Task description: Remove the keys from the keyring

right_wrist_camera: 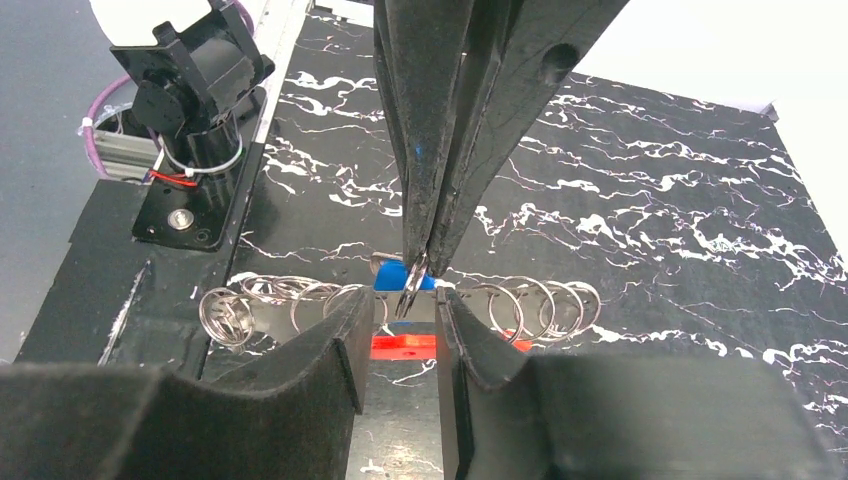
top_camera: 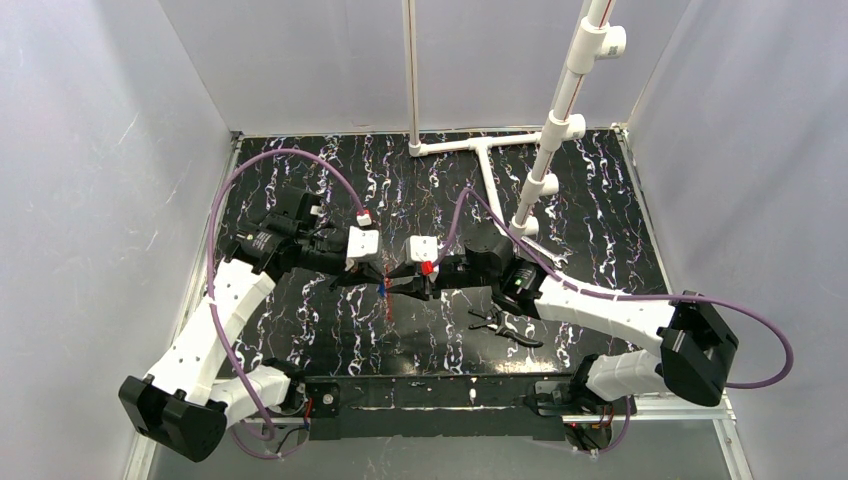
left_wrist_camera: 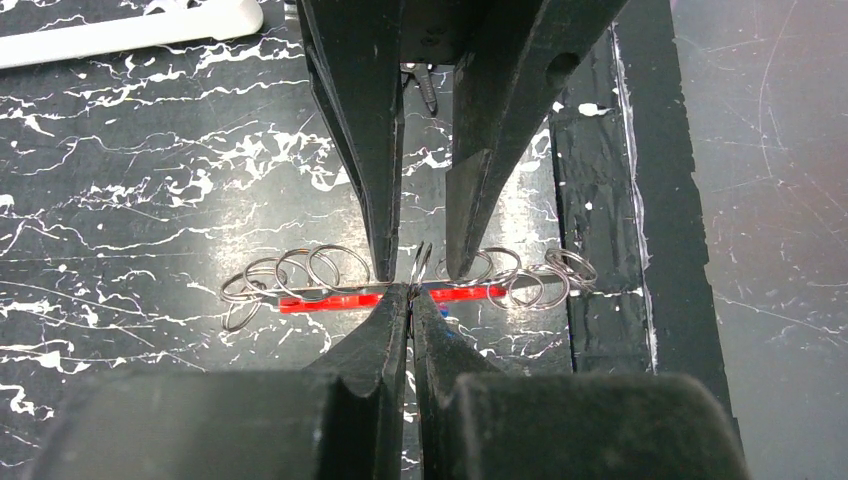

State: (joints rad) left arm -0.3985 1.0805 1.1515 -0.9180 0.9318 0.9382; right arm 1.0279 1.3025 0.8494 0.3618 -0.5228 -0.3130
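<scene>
Over the middle of the worktop (top_camera: 300,330), the left end effector (left_wrist_camera: 410,296) is pinched tight on one wire ring (left_wrist_camera: 421,262) strung on the red keyring (left_wrist_camera: 330,301), apparently to steady the bunch. The right end effector (right_wrist_camera: 402,300) stands part-open, its jaws straddling that pinch and gripping nothing, probably poised to work the keys (right_wrist_camera: 392,279) off (one blue head shows).

left gripper (left_wrist_camera: 409,292) closed, right gripper (right_wrist_camera: 400,303) parted

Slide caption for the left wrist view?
Left end effector pinches a small ring by the red keyring; right end effector open opposite.
</scene>
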